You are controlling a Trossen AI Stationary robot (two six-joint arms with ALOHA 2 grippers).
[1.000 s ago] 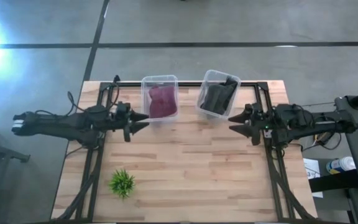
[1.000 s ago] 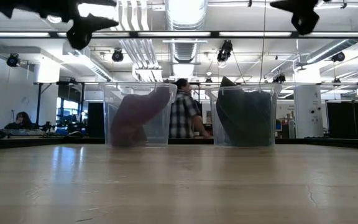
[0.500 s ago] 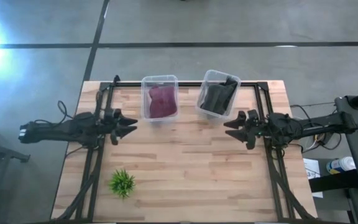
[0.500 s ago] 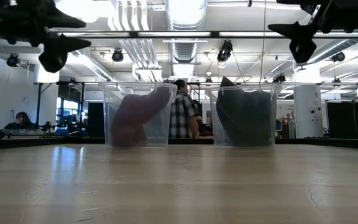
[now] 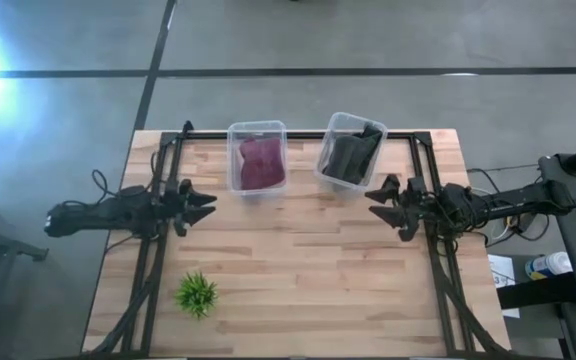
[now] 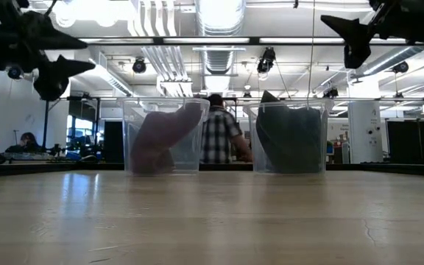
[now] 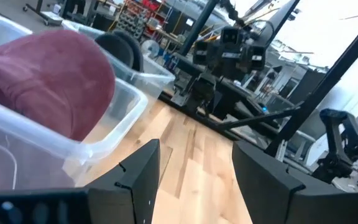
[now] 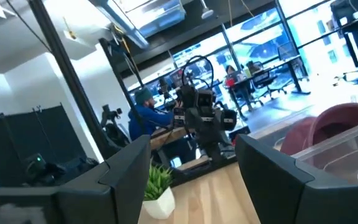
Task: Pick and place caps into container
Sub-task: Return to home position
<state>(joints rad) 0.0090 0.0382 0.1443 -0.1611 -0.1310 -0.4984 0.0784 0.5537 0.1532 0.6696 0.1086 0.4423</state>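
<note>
The maroon-purple cap (image 5: 261, 162) lies inside the left clear container (image 5: 233, 130) at the table's far side; it also shows in the low view (image 6: 164, 136) and the left wrist view (image 7: 48, 74). Dark grey-olive caps (image 5: 352, 156) fill the right clear container (image 5: 340, 120), and they show in the low view (image 6: 291, 138) too. My left gripper (image 5: 208, 205) is open and empty, held above the table, left of and nearer than the maroon cap's container. My right gripper (image 5: 376, 200) is open and empty, raised near the right container's near corner.
A small green plant (image 5: 197, 294) in a white pot stands near the table's front left; it also shows in the right wrist view (image 8: 157, 183). A person in a plaid shirt (image 6: 217, 136) stands beyond the table's far edge. Bare wood (image 5: 308, 270) spans the table's middle and near side.
My left gripper has drawn back toward the table's left edge and a little toward the near edge, away from the maroon cap's container, staying open. My right gripper has dipped slightly and turned by the right container. The caps and containers have stayed put.
</note>
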